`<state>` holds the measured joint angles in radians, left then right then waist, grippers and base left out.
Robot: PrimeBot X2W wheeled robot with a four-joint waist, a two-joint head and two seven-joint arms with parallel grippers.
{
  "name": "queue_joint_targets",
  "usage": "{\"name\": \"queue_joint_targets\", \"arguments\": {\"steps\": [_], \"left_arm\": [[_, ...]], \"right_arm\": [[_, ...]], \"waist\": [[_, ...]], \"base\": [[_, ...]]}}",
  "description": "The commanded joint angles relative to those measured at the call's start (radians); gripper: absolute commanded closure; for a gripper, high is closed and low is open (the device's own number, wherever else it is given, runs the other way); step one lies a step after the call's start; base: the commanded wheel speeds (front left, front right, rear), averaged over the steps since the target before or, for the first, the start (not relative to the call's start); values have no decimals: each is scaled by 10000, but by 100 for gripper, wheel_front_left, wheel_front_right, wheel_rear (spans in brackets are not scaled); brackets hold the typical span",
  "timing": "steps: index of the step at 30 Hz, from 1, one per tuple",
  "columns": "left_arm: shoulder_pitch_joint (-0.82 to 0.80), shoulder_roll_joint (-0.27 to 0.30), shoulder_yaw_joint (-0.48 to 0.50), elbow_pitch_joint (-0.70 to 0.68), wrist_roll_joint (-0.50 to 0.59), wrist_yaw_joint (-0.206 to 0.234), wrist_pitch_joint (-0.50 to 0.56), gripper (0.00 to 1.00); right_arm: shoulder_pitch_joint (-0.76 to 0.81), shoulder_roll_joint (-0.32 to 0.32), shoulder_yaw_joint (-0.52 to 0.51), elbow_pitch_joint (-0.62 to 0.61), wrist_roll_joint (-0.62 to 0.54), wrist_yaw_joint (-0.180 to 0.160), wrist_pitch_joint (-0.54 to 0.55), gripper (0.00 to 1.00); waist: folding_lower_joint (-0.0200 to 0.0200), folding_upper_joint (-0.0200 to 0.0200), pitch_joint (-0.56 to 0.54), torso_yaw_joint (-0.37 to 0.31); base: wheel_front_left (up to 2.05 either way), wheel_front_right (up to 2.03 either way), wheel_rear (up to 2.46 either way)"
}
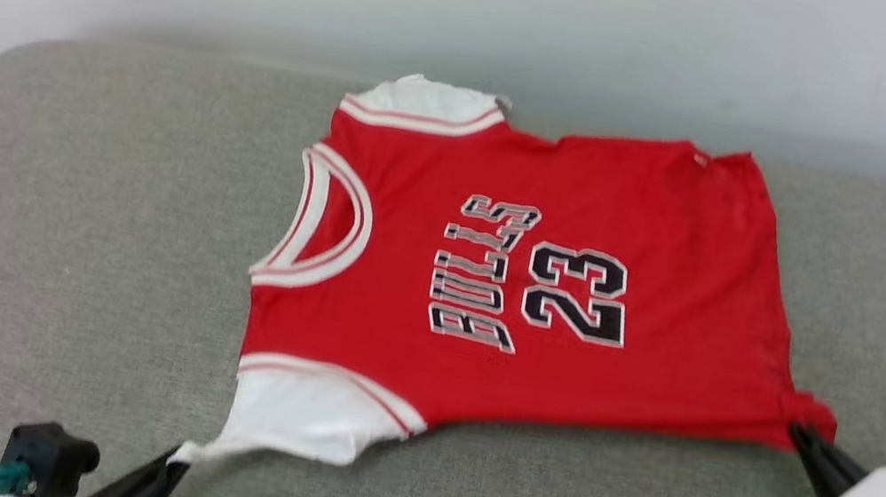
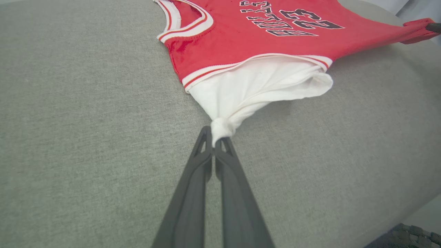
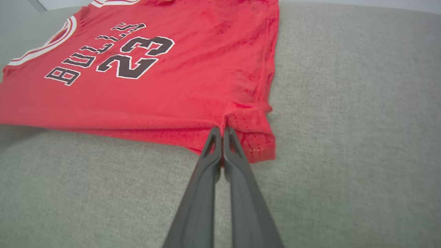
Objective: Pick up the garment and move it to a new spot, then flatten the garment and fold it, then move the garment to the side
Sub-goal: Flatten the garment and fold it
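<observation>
The garment (image 1: 542, 301), a red jersey with white sleeves, lay spread face up on a grey upholstered surface (image 1: 66, 240), roughly in the middle of the head view. It was turned sideways to the robot: the neck opening (image 1: 322, 219) with its white-and-red trim faced the robot's left and the hem faced its right. The black "BULLS" lettering (image 1: 479, 277) and the number 23 ran crosswise on the chest. The far sleeve (image 1: 422, 106) lay near the back edge of the surface, below a pale wall (image 1: 484, 3). The near sleeve (image 1: 308, 410) was drawn out to a point towards the robot. The left end effector (image 1: 178, 461), at the lower left, had its two dark fingers pressed together on the tip of that sleeve. In the left wrist view the white cloth was bunched into a small knot between the fingertips. The right end effector (image 1: 804, 432), at the lower right, was likewise clamped on the near hem corner (image 1: 816, 414). In the right wrist view the red fabric puckered where the fingers met. The near edge of the jersey ran fairly straight between the two grips. The body of the shirt lay mostly flat, with slight wrinkles along the hem side.
</observation>
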<state>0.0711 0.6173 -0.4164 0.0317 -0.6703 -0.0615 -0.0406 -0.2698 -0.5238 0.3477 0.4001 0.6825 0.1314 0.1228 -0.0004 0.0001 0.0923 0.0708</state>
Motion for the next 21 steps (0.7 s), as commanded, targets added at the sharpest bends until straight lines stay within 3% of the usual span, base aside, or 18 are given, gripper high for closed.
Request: {"name": "queue_joint_targets", "arguments": {"steps": [1,13,21], "left_arm": [[137,106,36,-51,-66,49,49,100],[2316,1137,0,-1934,-1179,407,1592,100],[1771,1150,413,-2533,-878,570,1034,100]], "right_arm": [[218,-129,-92,-68,30,-15,29,100],[3567,-143,-1822,-2719,973,-15,2381,100],[4240,383,-2783,-4266,608,-13,3375,100]], "waist": [[4,-1,-138,-4],[4,-1,-412,-108],[4,-1,-154,-218]], "base": [[0,0,0],[0,0,0],[0,0,0]]}}
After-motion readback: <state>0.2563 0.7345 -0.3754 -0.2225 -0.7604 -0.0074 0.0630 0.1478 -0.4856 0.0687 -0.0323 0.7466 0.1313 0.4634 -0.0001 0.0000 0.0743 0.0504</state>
